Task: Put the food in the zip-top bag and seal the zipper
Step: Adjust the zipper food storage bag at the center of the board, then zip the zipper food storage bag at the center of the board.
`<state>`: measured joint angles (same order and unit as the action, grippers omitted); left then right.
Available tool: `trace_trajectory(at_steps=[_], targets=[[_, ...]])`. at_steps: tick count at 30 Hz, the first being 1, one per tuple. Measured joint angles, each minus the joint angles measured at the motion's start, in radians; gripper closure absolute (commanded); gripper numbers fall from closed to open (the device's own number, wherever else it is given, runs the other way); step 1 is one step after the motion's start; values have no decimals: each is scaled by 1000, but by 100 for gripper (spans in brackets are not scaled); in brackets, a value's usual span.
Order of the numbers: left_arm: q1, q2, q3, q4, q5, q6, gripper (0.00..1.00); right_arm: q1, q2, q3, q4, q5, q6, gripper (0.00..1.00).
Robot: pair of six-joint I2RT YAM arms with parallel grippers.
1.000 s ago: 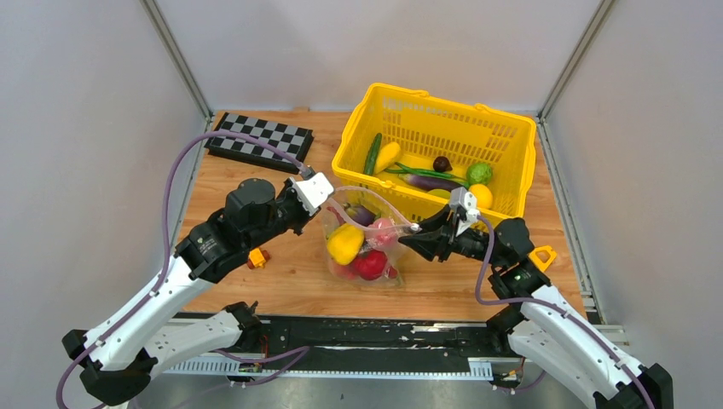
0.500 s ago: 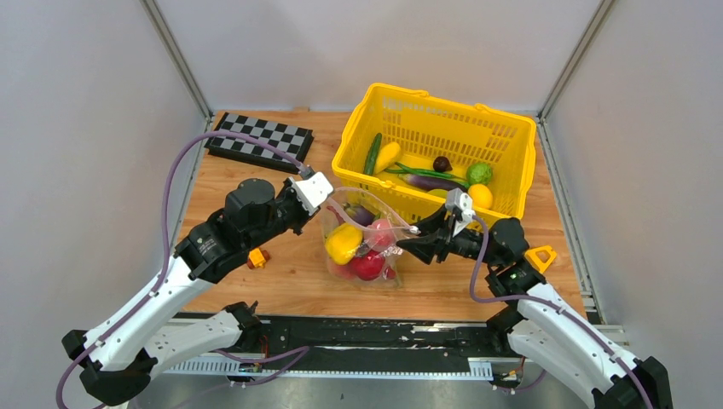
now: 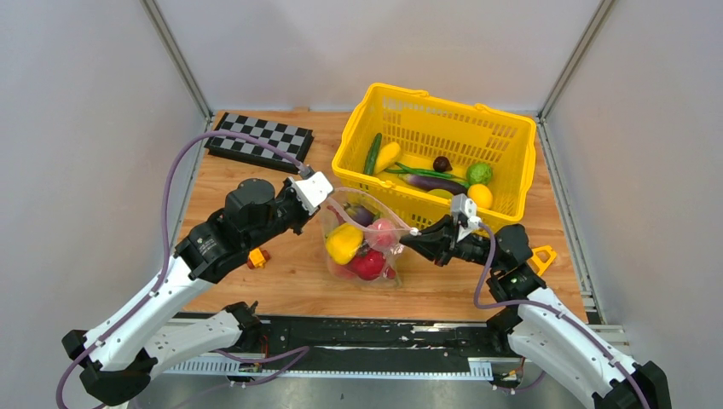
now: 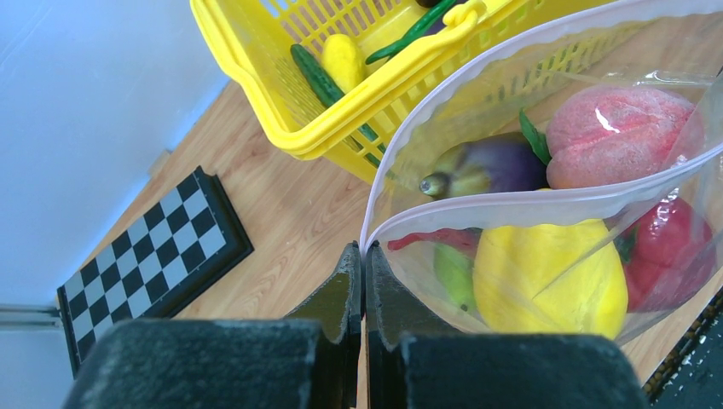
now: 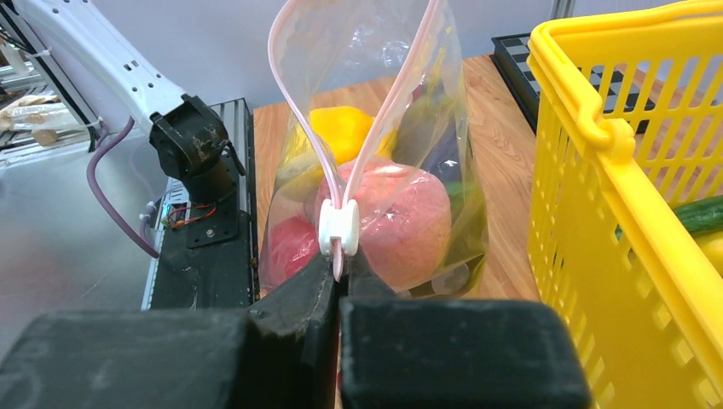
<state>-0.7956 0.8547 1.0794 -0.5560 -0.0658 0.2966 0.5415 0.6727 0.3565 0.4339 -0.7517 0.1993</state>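
Observation:
The zip-top bag (image 3: 365, 247) stands on the table between both arms, its mouth open. Food lies inside: a yellow pepper (image 3: 344, 243), a pink round piece (image 3: 381, 232), a red piece (image 3: 369, 264) and a purple eggplant (image 4: 490, 167). My left gripper (image 4: 364, 249) is shut on the bag's left top corner (image 3: 324, 210). My right gripper (image 5: 339, 266) is shut on the pink zipper (image 5: 300, 115) end, just below the white slider (image 5: 338, 227). In the top view the right gripper (image 3: 416, 233) sits at the bag's right corner.
A yellow basket (image 3: 358, 141) with more vegetables stands right behind the bag, close to the right arm. A chessboard (image 3: 260, 138) lies at the back left. An orange toy block (image 3: 257, 256) sits under the left arm.
The right gripper was open at the bag's right corner; now its jaws have shut on the zipper end by the slider. The left gripper has kept its hold.

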Motion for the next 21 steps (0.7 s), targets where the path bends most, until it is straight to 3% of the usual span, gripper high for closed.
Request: trace_trajectory(at_steps=[7, 8, 11, 12, 21], targets=[[0, 0, 0, -1, -6, 0, 98, -2, 13, 2, 15, -3, -4, 100], [0, 0, 0, -1, -7, 0, 90, -2, 13, 4, 8, -3, -11, 100], [0, 0, 0, -1, -8, -5, 46, -2, 29, 47, -60, -10, -45, 100], [0, 0, 0, 1, -8, -7, 37, -2, 36, 63, -79, -11, -55, 100], [1, -7, 34, 19, 40, -31, 10, -2, 111, 222, -275, -27, -138, 100]])
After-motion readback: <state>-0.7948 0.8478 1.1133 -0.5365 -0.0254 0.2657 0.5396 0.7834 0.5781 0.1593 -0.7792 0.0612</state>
